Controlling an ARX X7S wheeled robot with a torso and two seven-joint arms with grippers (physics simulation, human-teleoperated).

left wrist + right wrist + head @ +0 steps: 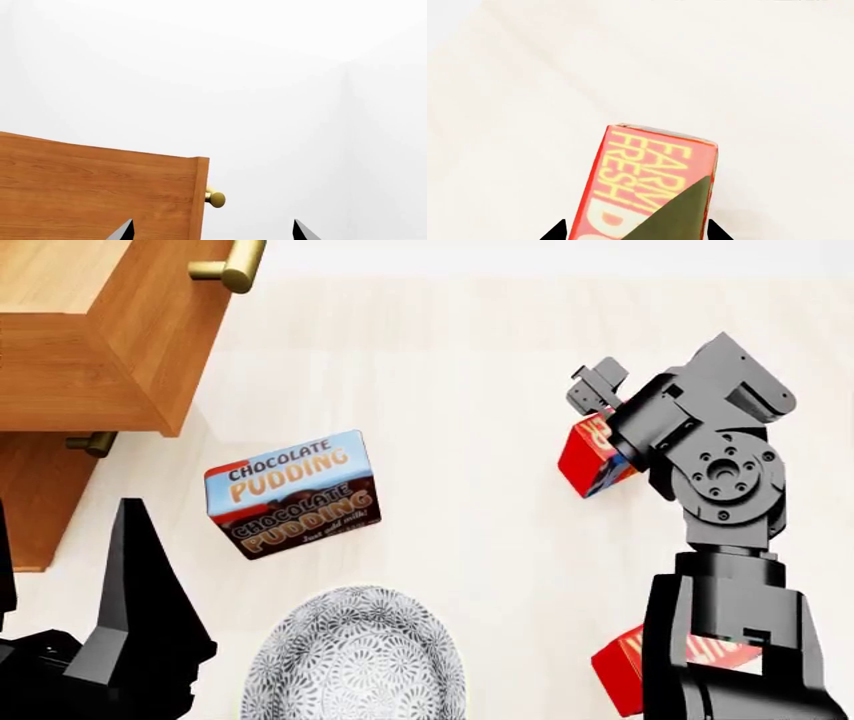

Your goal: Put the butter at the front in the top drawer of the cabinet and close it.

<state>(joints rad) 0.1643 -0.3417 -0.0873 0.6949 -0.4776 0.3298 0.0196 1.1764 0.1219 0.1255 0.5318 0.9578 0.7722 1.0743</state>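
The butter [647, 180], a red carton with yellow lettering, sits between my right gripper's [636, 232] fingertips, which press close on both its sides. In the head view this butter [587, 455] is at the right of the table, under the right wrist. The cabinet [34, 490] stands at the far left, and its top drawer [120, 350] is pulled out, brass handle [234, 265] facing right. My left gripper [213, 232] is open and empty, beside the drawer's wooden side [100, 190].
A second red butter carton [621, 665] lies near the bottom right, partly behind my right arm [714, 465]. The Chocolate Pudding box [294, 495] lies in the middle. A patterned bowl [354, 660] sits at the near edge. The lower drawer's handle [91, 443] shows under the open drawer.
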